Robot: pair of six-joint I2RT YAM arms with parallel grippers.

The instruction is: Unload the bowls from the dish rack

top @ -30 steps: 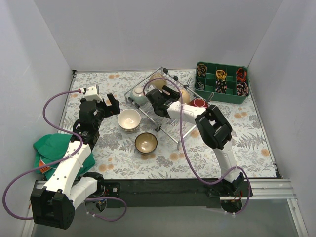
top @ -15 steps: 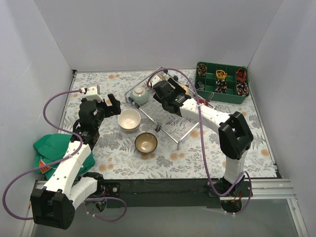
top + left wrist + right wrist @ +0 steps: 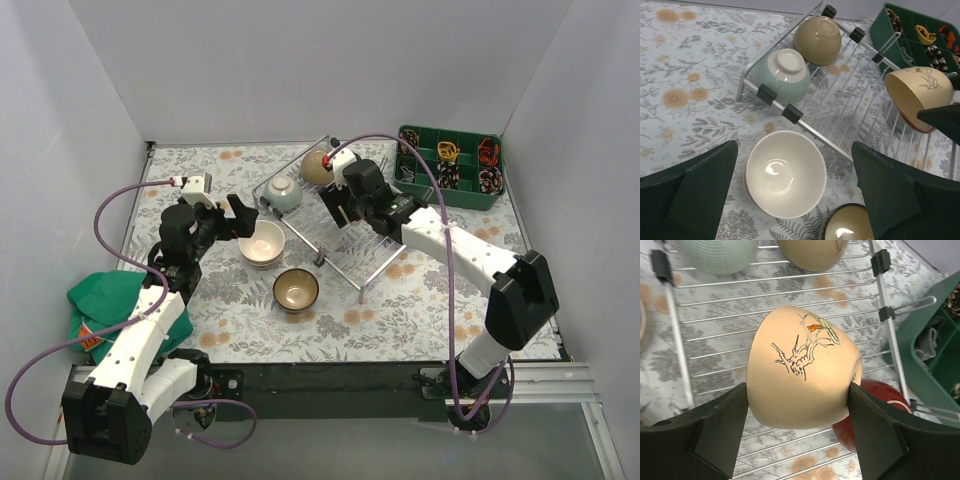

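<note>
Desk (image 3: 430,300): glossy dark brown ceramic bowl (image 3: 296,289) nearest, cream bowl (image 3: 785,174) beyond; silver wire dish rack (image 3: 345,255) holds upturned celadon bowl (image 3: 781,75), tan bowl (image 3: 817,40), red bowl (image 3: 880,415); left pincer (image 3: 795,192) wide open, empty, by cream bowl; right pincer (image 3: 797,390) clamps painted beige bowl (image 3: 802,360) over rack.

Right arm (image 3: 440,235) swung outward, painted bowl (image 3: 800,365) lifted

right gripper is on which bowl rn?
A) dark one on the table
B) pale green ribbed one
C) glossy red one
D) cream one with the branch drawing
D: in the right wrist view the right gripper has a finger on each side of the cream bowl with the branch drawing, held over the dish rack; the pale green bowl sits apart at the rack's edge.
</note>
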